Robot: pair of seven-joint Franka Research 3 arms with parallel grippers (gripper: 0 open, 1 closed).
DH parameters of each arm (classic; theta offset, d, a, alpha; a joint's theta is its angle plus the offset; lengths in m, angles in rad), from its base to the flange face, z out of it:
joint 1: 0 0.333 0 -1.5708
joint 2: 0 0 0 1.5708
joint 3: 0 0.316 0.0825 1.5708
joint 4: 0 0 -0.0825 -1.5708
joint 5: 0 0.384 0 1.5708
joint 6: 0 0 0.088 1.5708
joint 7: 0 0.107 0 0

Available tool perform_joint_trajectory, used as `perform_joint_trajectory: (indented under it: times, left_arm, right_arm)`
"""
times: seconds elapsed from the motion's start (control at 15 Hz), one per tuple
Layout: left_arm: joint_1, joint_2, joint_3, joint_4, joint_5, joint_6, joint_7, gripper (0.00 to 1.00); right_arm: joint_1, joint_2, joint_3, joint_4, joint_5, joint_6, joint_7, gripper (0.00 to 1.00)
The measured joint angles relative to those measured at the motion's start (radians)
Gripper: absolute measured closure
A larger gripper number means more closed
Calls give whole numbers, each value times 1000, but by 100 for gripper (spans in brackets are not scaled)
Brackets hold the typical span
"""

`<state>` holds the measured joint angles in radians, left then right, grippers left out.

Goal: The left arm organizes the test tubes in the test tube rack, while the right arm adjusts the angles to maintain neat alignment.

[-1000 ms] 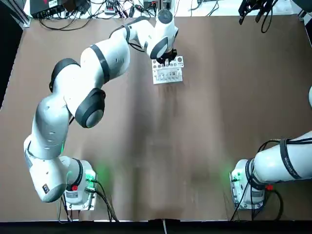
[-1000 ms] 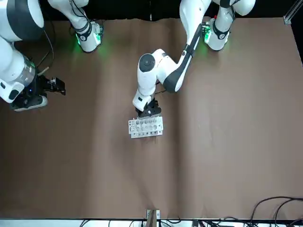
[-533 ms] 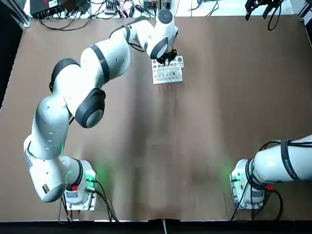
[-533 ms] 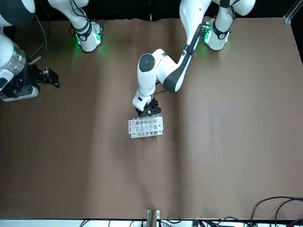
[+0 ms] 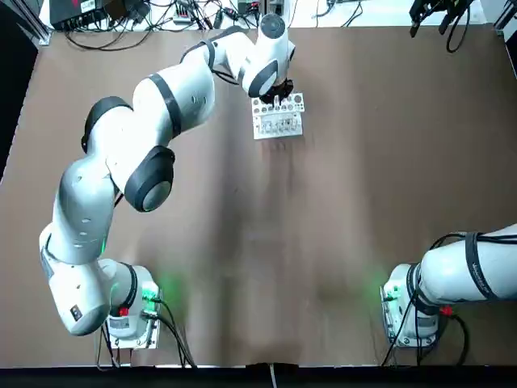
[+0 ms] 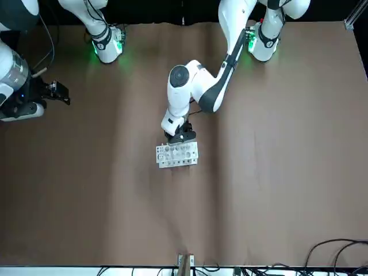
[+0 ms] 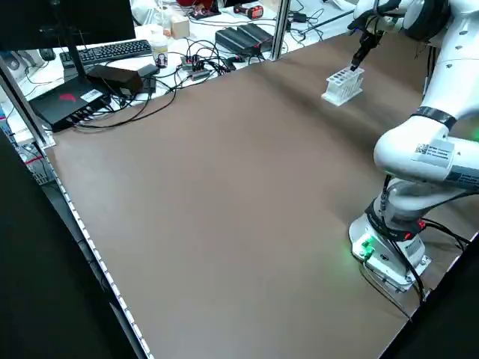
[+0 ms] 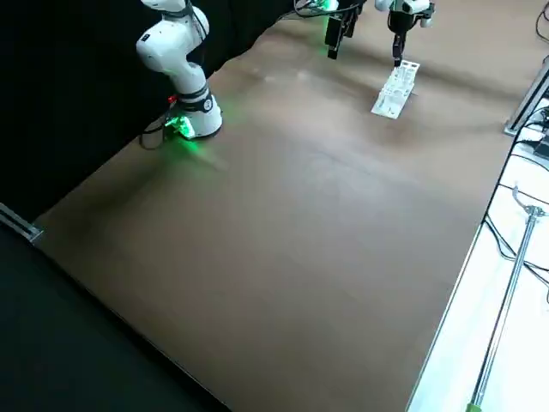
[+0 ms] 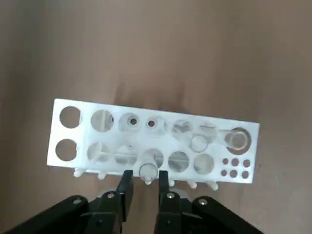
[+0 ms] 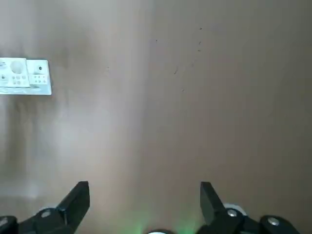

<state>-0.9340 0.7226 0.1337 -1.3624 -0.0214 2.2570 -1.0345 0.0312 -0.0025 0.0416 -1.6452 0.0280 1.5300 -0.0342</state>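
The left hand [image 9: 145, 172] is spread, its two fingertips at one long edge of the white test tube rack [image 9: 166, 141], with a clear test tube [image 9: 148, 170] standing in the gap between them. More clear tubes [image 9: 199, 142] sit in the rack's holes, some slanted, and several tube tips poke out beyond that same long edge. In the top view the rack lies on the brown desk [image 5: 266, 267] in the upper middle of the frame, near the desk's far edge, with a strip of bare surface between.

The left arm [image 5: 182, 93] reaches up to it from its green-lit base at lower left, so the room on the rack's left is partly taken up. To the rack's right and down the middle of the frame the desk is bare, wide enough for free movement.

The right hand [image 10: 145, 187] is spread wide around nothing, at the upper right of the top view and the upper left of the front view, well apart from the rack. The right arm [image 5: 472, 267] has its base at lower right. Tangled cables [image 5: 149, 24] lie past the far edge, at upper left.
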Motion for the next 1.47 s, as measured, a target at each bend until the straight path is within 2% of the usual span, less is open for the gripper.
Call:
perform_joint_trajectory:
  times: [0.33,1.47]
  left_arm:
    - [2,0,16,0,0,46,0,69]
    - [0,16,16,0,0,47,0,70]
  right_arm:
    - [0,0,0,0,0,-1,0,0]
    - [-1,-12,2,1,0,-2,0,0]
